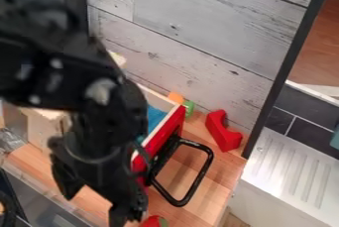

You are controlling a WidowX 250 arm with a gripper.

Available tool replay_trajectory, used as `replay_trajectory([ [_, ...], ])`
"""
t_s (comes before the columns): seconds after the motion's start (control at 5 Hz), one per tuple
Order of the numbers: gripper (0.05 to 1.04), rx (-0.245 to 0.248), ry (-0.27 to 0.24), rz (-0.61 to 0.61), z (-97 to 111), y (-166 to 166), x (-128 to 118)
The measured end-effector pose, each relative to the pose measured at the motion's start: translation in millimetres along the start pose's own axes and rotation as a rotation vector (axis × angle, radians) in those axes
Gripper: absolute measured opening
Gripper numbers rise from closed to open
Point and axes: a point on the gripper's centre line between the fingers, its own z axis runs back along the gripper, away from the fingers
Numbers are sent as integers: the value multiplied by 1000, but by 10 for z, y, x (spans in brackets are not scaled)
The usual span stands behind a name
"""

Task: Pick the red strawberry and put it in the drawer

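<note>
The black gripper [94, 206] hangs at the lower left over the wooden counter, its two fingers spread apart with bare wood showing between them. The red strawberry [153, 221] lies at the bottom edge, partly cut off, just right of the nearer finger and apart from it as seen here. A bit of green shows on its right side. Behind and right of the gripper stands the drawer [170, 128], pulled out, with a red front, a black handle and a blue inside. The arm hides its left part.
A red curved block [223, 131] stands right of the drawer by the grey plank wall. Green [189, 108] and orange [175, 97] objects sit behind the drawer's corner. The black handle [204, 167] juts out over the counter [179, 171]. A white ribbed drainboard [291, 171] lies at the right.
</note>
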Motion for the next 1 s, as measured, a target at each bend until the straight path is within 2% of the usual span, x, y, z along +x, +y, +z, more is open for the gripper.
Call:
replay_trajectory([
  [0.2, 999, 11, 3, -11, -219, -49, 28],
  [0.4, 999, 13, 20, 42, -382, -83, 49],
  [0.6, 999, -24, 1, 64, -452, -145, 105],
  [0.8, 999, -41, -93, 36, -474, -232, 180],
  [1.0, 999, -36, -121, 44, -518, -296, 201],
])
